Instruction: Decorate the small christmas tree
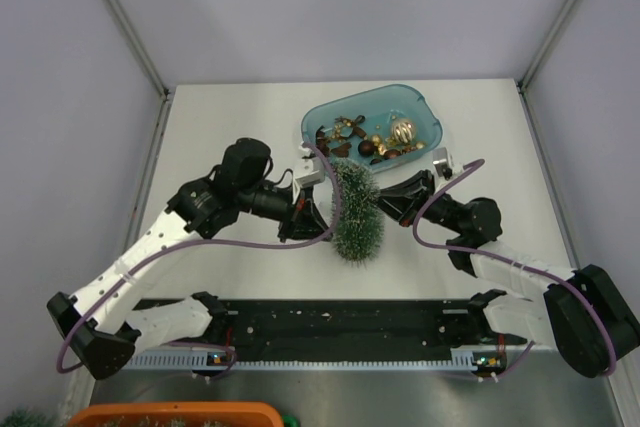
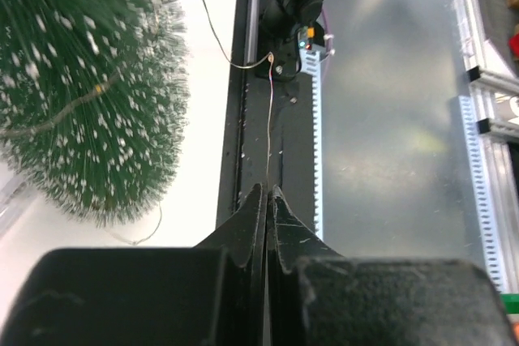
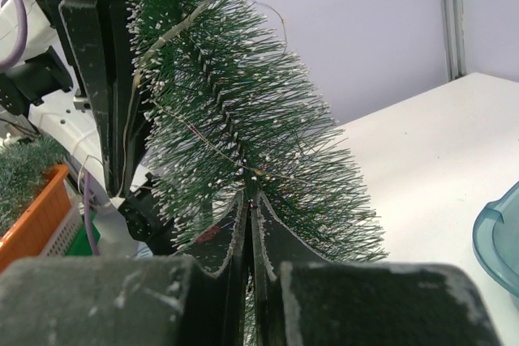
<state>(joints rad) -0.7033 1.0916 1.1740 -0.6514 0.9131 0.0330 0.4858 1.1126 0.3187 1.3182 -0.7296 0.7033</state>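
Observation:
The small christmas tree (image 1: 356, 215), dark green with frosted tips, is held tilted in the air between my two grippers at mid-table. A thin light wire (image 3: 174, 26) is draped over its bristles (image 3: 243, 111). My left gripper (image 1: 312, 215) is at the tree's left side. In the left wrist view it (image 2: 267, 188) is shut on the wire (image 2: 271, 119), which runs away from the tips and curves back to the tree (image 2: 81, 95). My right gripper (image 1: 385, 205) is pressed into the tree's right side. Its tips (image 3: 252, 198) are shut among the bristles where the wire crosses.
A translucent blue tray (image 1: 420, 97) holding several gold and brown ornaments (image 1: 375, 137) stands just behind the tree. A black rail (image 1: 340, 322) runs along the near edge between the arm bases. An orange crate (image 1: 180, 413) sits below the table's front.

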